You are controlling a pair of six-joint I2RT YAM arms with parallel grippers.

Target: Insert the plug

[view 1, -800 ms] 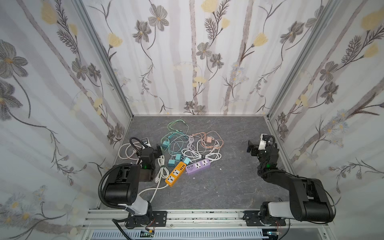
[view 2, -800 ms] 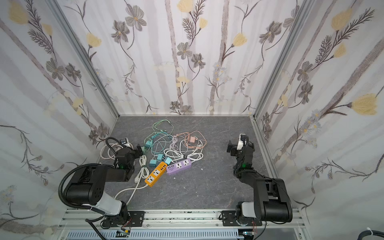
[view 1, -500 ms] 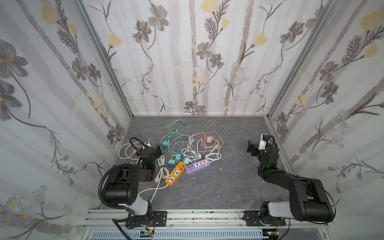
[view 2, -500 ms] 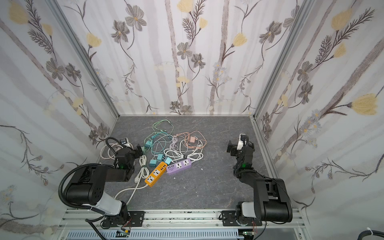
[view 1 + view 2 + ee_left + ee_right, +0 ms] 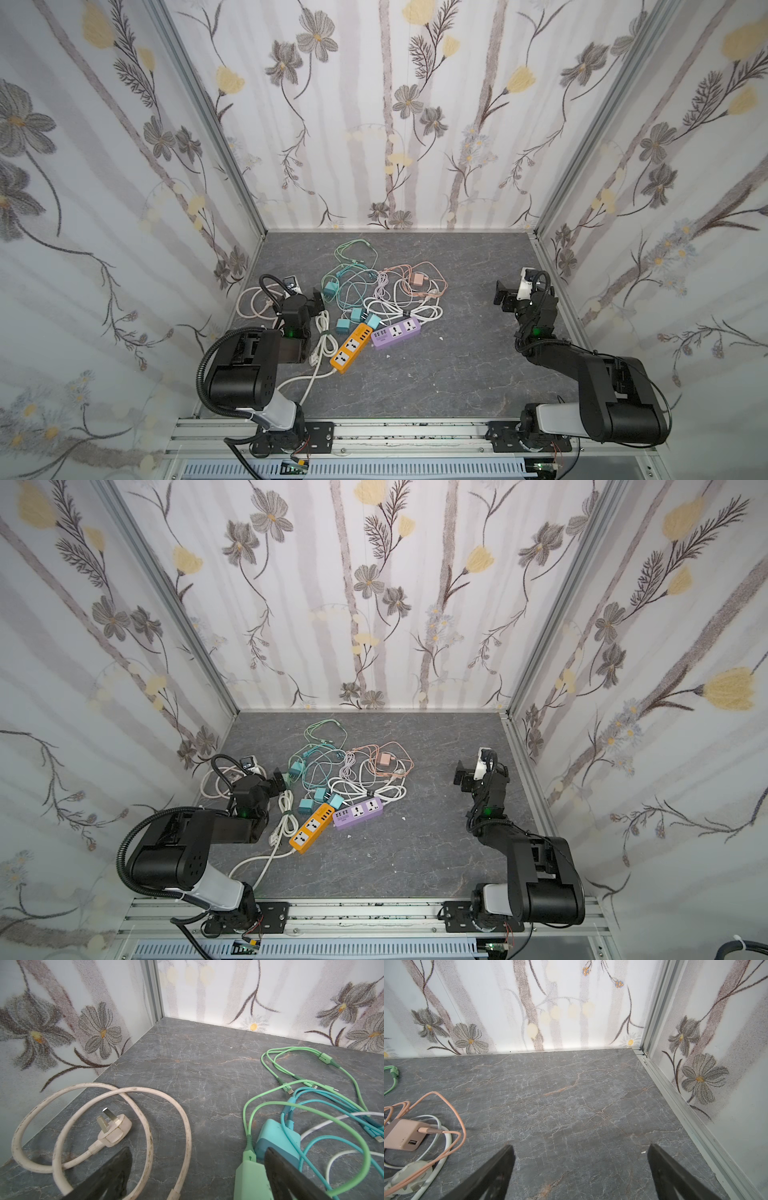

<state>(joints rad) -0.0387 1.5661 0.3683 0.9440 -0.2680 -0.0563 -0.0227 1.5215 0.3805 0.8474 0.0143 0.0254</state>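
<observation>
A white three-pin plug (image 5: 113,1127) lies pins-up on the grey floor inside loops of its dirty white cable (image 5: 145,1118), just ahead of my left gripper (image 5: 197,1150). That gripper is open and holds nothing; the cable runs across the floor under its gap. An orange power strip (image 5: 351,347) and a purple power strip (image 5: 395,331) lie side by side in the middle in both top views, right of my left gripper (image 5: 305,296). My right gripper (image 5: 519,286) is far right, open over bare floor (image 5: 581,1145).
A tangle of green, teal, pink and white cables (image 5: 374,282) with several teal adapters (image 5: 357,316) lies behind the strips. A green adapter (image 5: 249,1178) and a teal adapter (image 5: 278,1140) lie against my left gripper's one finger. A pink charger (image 5: 403,1134) sits near the right gripper. Walls enclose three sides.
</observation>
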